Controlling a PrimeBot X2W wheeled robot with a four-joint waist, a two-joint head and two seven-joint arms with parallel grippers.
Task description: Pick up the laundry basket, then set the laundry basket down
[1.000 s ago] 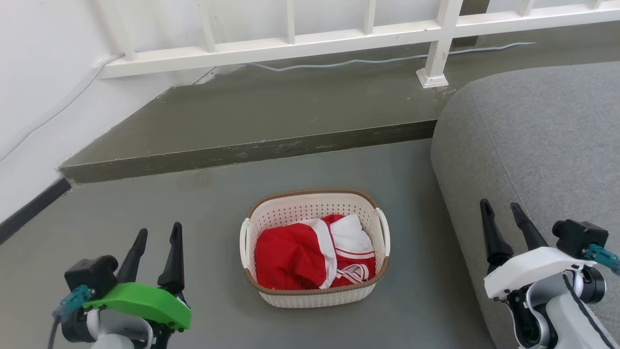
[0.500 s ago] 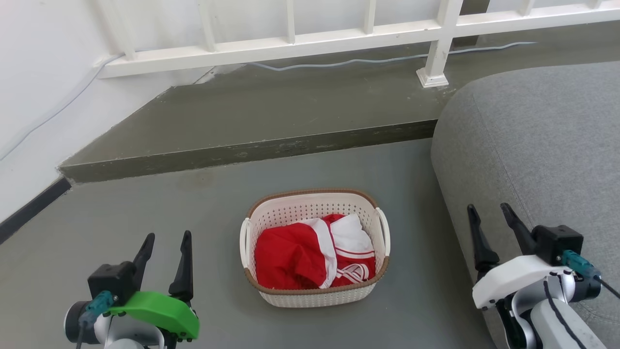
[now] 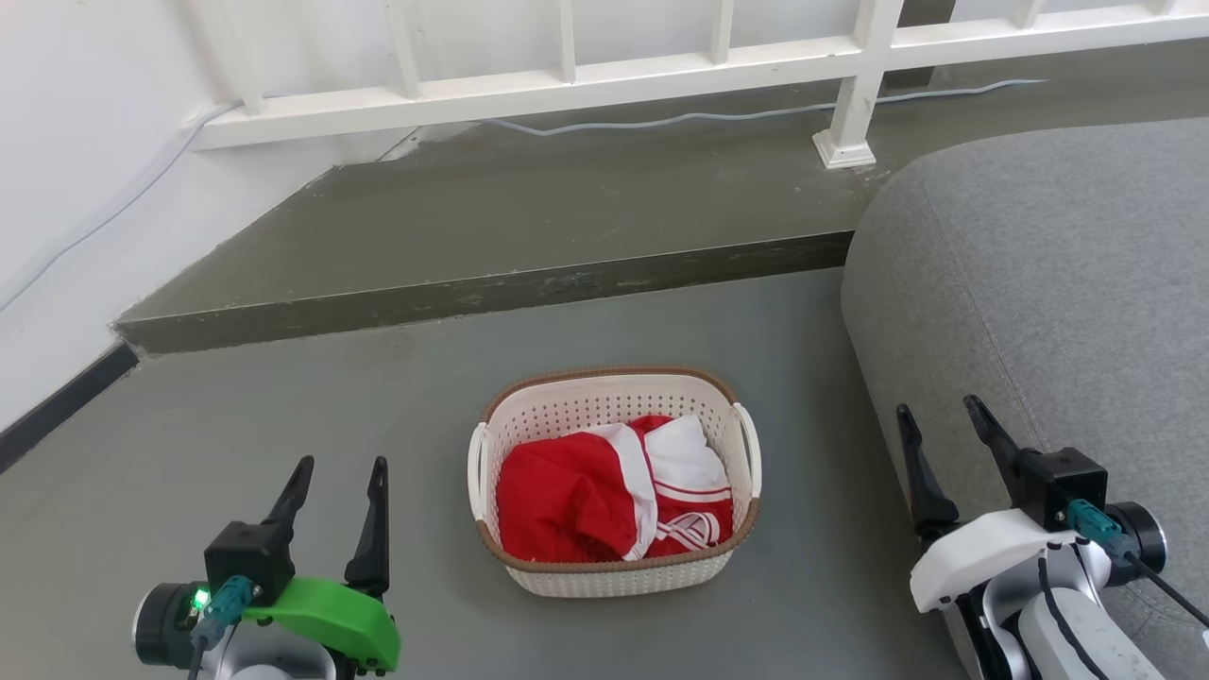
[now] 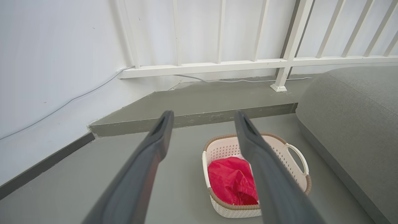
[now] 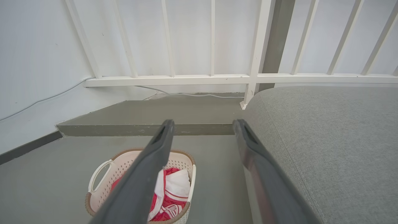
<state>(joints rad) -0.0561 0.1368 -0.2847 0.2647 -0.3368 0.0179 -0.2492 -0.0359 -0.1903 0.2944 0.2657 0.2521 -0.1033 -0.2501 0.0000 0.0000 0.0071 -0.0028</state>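
the laundry basket (image 3: 604, 408) is seen standing on the grey floor (image 3: 283, 406), between the two grippers and just beside the grey sofa (image 3: 1039, 264); it is not lifted yet. red and white clothes (image 3: 567, 501) are lying inside it, so the load is judged to be soft and light, but a level lift will be needed. the left gripper (image 3: 342, 465) is held empty, with its fingers spread apart, and it is well apart from the left loop handle (image 3: 475, 472). the right gripper (image 3: 938, 408) is held in the same way, spread and empty, in front of the sofa edge and apart from the right loop handle (image 3: 751, 453). one arm is placed at each side, probably because the two handles are meant to be taken together.
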